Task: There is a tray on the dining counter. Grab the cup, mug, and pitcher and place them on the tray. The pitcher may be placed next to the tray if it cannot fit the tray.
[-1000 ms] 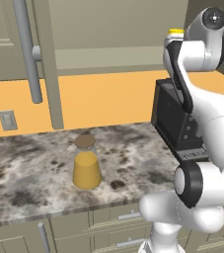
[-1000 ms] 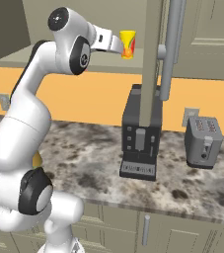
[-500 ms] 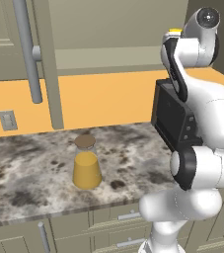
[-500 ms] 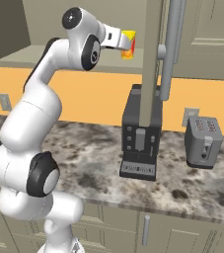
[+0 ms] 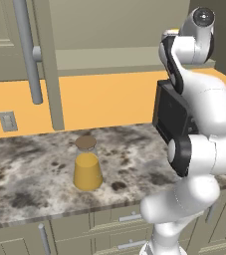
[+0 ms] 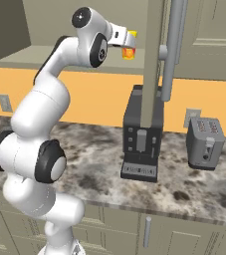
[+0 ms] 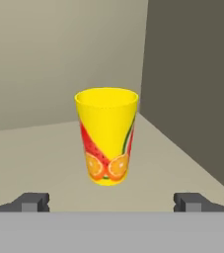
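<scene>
The pitcher [image 5: 87,165] is seen standing upright on the stone-topped counter [image 5: 30,174], well below the gripper and to its left in the left base view, its brown lid on and orange-yellow liquid filling its lower part. It is not shifted from its place of a second ago.

The arm is raised high, with the gripper [image 6: 130,45] held up at the level of the shelf [image 6: 20,61] under the upper cabinets. Compared with the earlier pictures, the upper arm is seen swung further over the base and the elbow is opened out more, while the hand is moved closer to the cup.

The gripper is spread wide, as it was a second ago; in the hand view its two dark fingertips [image 7: 32,201] are set far apart, one on each side of the cup [image 7: 106,135]. The cup is seen straight ahead of the gripper, upright on the pale shelf, between the lines of the two tips but apart from both, with nothing pinched.

Below the gripper and just to its right in the right base view, a dark coffee machine [image 6: 142,133] is standing on the counter; further right, a grey toaster [image 6: 205,143] is placed near the wall.
</scene>
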{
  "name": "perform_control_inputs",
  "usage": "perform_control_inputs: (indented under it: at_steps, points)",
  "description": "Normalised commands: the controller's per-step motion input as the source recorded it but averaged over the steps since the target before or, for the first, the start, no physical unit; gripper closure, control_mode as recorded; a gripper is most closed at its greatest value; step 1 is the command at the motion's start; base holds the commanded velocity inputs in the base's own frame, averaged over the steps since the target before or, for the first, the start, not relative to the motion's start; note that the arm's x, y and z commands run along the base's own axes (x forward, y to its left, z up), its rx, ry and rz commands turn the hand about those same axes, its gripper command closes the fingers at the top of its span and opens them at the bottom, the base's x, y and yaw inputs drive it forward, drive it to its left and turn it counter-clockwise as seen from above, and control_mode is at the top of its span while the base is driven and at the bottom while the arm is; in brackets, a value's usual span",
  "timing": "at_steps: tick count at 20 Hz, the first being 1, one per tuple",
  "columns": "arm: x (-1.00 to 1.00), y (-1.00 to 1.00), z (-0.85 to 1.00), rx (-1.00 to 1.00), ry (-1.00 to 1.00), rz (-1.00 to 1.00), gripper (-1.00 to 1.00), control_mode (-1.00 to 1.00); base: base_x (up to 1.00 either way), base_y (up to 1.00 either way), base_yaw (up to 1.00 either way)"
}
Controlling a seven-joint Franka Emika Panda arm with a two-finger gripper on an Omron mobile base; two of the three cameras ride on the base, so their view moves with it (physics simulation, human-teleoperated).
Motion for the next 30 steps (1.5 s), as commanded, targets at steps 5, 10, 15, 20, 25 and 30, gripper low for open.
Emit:
perform_control_inputs:
  at_steps: [5, 10, 15, 20, 25, 30]
  points:
    - [0.36, -0.06, 0.00, 0.00, 0.00, 0.00, -1.00, -1.00, 0.00, 0.00, 0.00]
    - [0.33, -0.10, 0.00, 0.00, 0.00, 0.00, -1.00, -1.00, 0.00, 0.00, 0.00]
    - [0.25, -0.11, 0.00, 0.00, 0.00, 0.00, -1.00, -1.00, 0.00, 0.00, 0.00]
    - [0.23, -0.09, 0.00, 0.00, 0.00, 0.00, -1.00, -1.00, 0.00, 0.00, 0.00]
    - [0.24, -0.09, 0.00, 0.00, 0.00, 0.00, -1.00, -1.00, 0.00, 0.00, 0.00]
    - [0.22, -0.13, 0.00, 0.00, 0.00, 0.00, -1.00, -1.00, 0.00, 0.00, 0.00]
